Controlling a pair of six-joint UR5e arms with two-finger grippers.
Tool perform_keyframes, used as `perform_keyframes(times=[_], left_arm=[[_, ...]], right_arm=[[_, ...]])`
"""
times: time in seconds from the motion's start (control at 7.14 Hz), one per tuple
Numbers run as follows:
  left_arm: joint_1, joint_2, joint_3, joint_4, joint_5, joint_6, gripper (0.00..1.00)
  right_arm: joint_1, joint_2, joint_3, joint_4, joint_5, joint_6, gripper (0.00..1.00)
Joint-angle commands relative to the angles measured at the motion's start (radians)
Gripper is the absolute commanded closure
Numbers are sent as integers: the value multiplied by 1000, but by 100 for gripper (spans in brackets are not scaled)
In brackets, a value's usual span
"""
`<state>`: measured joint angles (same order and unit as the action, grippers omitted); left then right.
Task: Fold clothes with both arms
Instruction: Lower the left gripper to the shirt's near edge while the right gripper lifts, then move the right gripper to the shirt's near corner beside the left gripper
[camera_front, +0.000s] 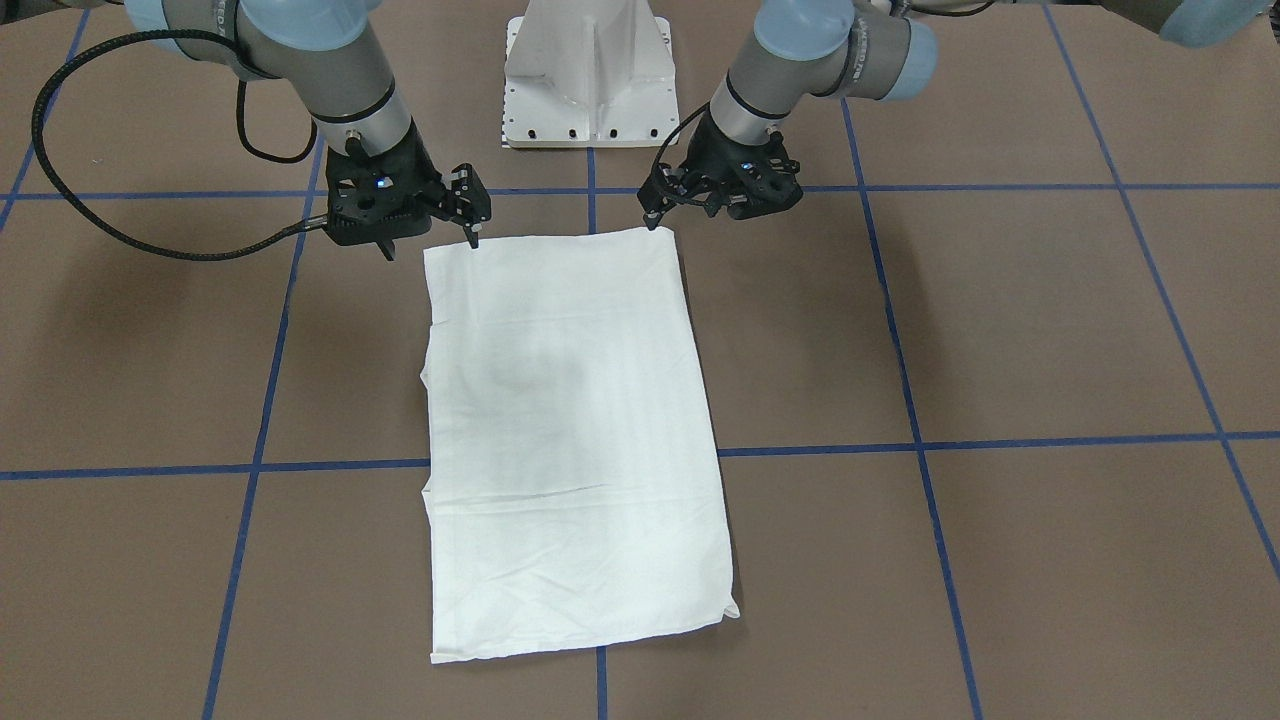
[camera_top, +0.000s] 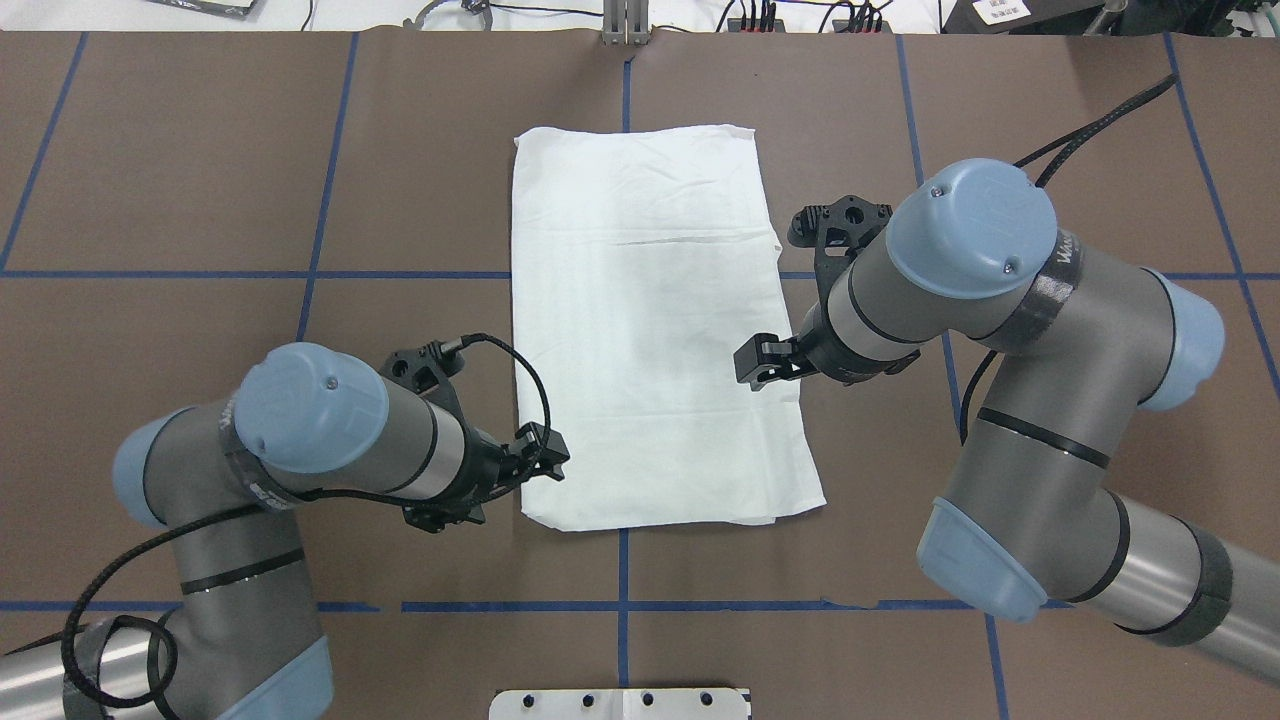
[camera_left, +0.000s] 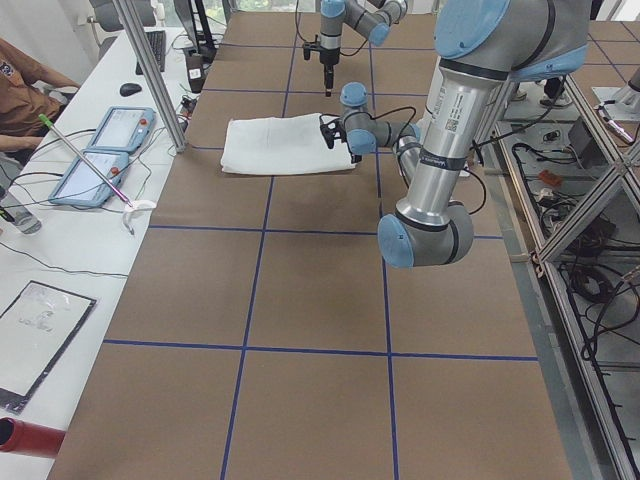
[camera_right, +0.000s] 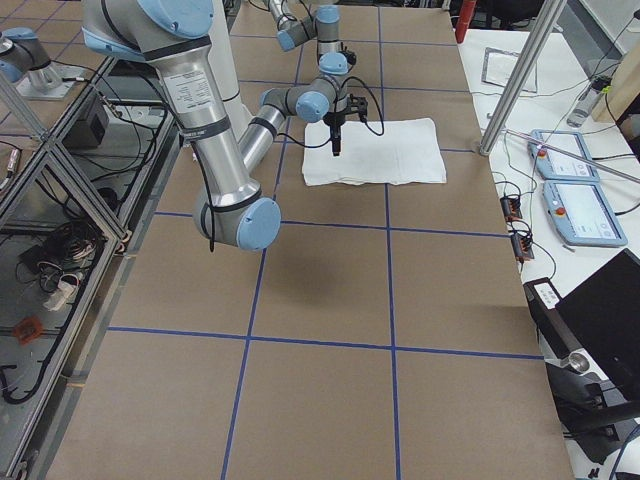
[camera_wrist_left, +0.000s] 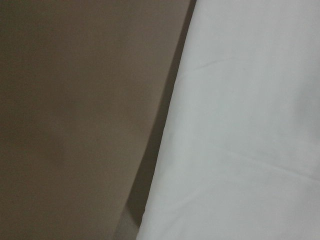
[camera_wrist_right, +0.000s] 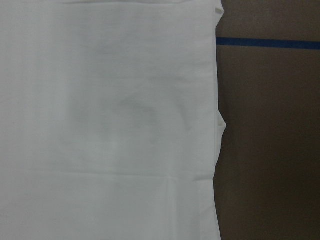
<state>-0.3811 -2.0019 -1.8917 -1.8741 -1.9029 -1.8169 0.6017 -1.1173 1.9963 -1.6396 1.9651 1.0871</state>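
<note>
The white shirt (camera_front: 575, 430) lies folded into a flat rectangle in the middle of the table, its printed text hidden. My right gripper (camera_front: 430, 245) hovers above the middle of the shirt's right edge, fingers spread and holding nothing. Over the near left corner, my left gripper (camera_front: 715, 205) also looks open and empty. In the overhead view the left gripper (camera_top: 535, 460) is beside the shirt's (camera_top: 650, 330) near left edge, and the right gripper (camera_top: 765, 360) is raised over its right edge. Both wrist views show only cloth (camera_wrist_left: 250, 125) (camera_wrist_right: 110, 120) and table.
The white pedestal base (camera_front: 590, 75) stands behind the shirt between the arms. Blue tape lines (camera_front: 1000, 442) grid the brown table. A side bench with tablets (camera_left: 105, 150) and a person's sleeve (camera_left: 25, 85) lies beyond the far edge.
</note>
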Motion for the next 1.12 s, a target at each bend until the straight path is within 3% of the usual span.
perform_keyframes(times=[0.0,0.28,0.98], left_arm=[[57,-32,28,19,47,-56,2],[57,-34,60,16,106,-53,6],[57,-37,88,9,111,-55,18]], right_arm=[[0,1,1,35,1,2,0],[0,2,2,37,-8,2,0],[0,2,2,37,-11,4,0]])
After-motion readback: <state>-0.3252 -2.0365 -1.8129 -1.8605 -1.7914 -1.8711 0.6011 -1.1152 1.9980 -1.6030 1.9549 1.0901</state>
